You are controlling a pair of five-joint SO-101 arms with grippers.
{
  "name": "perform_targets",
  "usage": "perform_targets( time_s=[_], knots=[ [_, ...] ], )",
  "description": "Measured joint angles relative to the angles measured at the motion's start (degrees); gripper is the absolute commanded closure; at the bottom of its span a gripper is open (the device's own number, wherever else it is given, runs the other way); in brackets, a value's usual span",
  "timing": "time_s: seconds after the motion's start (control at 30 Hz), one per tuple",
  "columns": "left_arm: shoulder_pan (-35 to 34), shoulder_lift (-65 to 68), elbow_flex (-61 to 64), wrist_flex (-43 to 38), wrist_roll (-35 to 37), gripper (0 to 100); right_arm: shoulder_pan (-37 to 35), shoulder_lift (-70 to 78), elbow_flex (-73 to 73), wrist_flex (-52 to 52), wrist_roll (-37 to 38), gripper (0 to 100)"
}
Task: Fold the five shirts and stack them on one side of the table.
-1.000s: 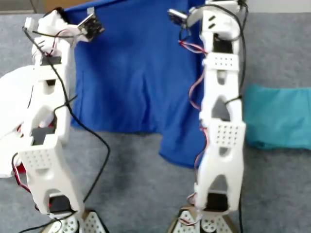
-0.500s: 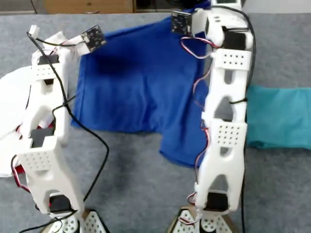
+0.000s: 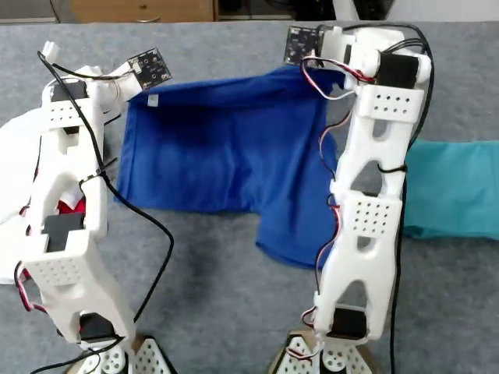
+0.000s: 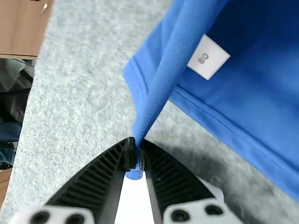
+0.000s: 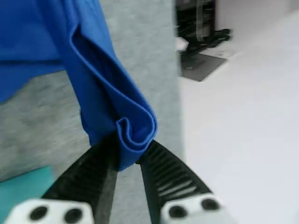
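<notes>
Left claw [image 3: 123, 87] and right claw [image 3: 326, 56] hold the far corners of a blue shirt [image 3: 226, 156] spread on the grey table [image 3: 210, 296] in the high view. They are probably lowering that edge to fold it toward the near hem. A folded teal shirt [image 3: 452, 187] lies at the right. From the left wrist, the left claw [image 4: 134, 156] is pinched tight on a thin ridge of the blue shirt [image 4: 243, 93], with its white label [image 4: 208, 57] just beyond. From the right wrist, the right claw [image 5: 126, 154] clamps a rolled bunch of the same blue shirt [image 5: 46, 37].
</notes>
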Motion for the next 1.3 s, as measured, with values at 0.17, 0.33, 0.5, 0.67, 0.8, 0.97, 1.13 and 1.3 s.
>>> perform_targets(
  time_s=[0.17, 0.33, 0.5, 0.67, 0.8, 0.97, 1.13, 1.3],
  knots=[
    [-0.97, -3.16, 0.00, 6.42, -1.76, 98, 1.41, -1.41, 0.00, 6.86, -1.85, 99.7],
    [-1.14, -3.96, 0.00, 8.26, -1.85, 98, 1.49, -2.64, 0.00, 7.65, -2.46, 99.7],
    [-1.23, -4.04, -0.35, 8.44, -1.67, 98, 1.58, -5.19, 0.00, 7.65, -2.46, 99.7],
    [-1.23, -4.04, -10.46, 7.47, 5.63, 98, 3.16, -13.10, 0.00, 3.87, -2.55, 99.7],
    [-1.23, -4.04, -24.79, 7.38, 10.29, 98, 4.84, -19.25, 0.00, -6.24, -2.55, 99.7],
    [-1.14, -4.84, -43.69, 7.38, 10.99, 98, 6.86, -25.85, -0.09, -16.18, -2.55, 99.7],
    [-1.14, -5.71, -59.60, 11.34, 7.91, 98, 9.23, -31.47, -0.97, -24.35, -0.79, 99.7],
    [-1.23, -5.98, -75.78, 27.96, 1.49, 98, 10.73, -33.76, -1.14, -35.16, 2.64, 99.6]
  ],
)
